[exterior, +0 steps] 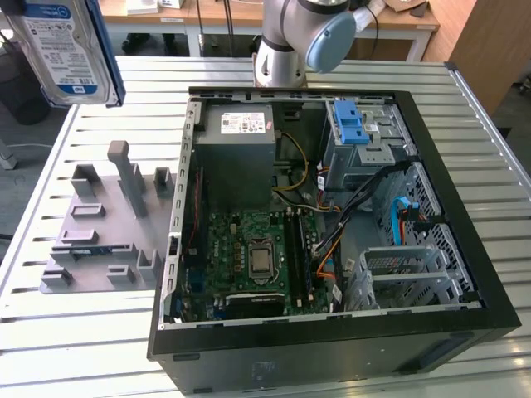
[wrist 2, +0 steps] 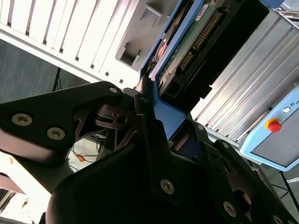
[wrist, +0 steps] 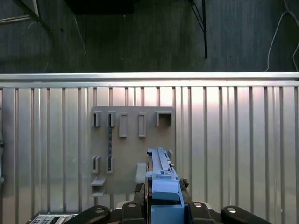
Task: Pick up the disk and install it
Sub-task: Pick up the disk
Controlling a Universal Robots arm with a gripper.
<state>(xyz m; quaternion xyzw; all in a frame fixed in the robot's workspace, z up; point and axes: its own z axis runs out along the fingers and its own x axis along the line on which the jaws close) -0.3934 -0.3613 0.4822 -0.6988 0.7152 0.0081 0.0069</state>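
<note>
High over the ribbed aluminium surface (exterior: 83, 348), at the exterior view's left, hangs the flat rectangular silver disk (exterior: 58, 46) with its glossy blue-and-white label and thin blue plastic frame. The matte black gripper (wrist 2: 156, 116) is clamped on that frame's edge, near a grey slotted fixture plate (wrist: 131, 144).

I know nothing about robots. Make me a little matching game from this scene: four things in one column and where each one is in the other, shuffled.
Things
1. disk
2. grey slotted rack
3. blue latch
4. green circuit board

Places
A. lying flat on the floor of the computer case
B. on the slatted table, beside the case
C. up in the air, clamped in the hand
D. on the metal cage inside the case

Pairs: 1-C, 2-B, 3-D, 4-A
</note>
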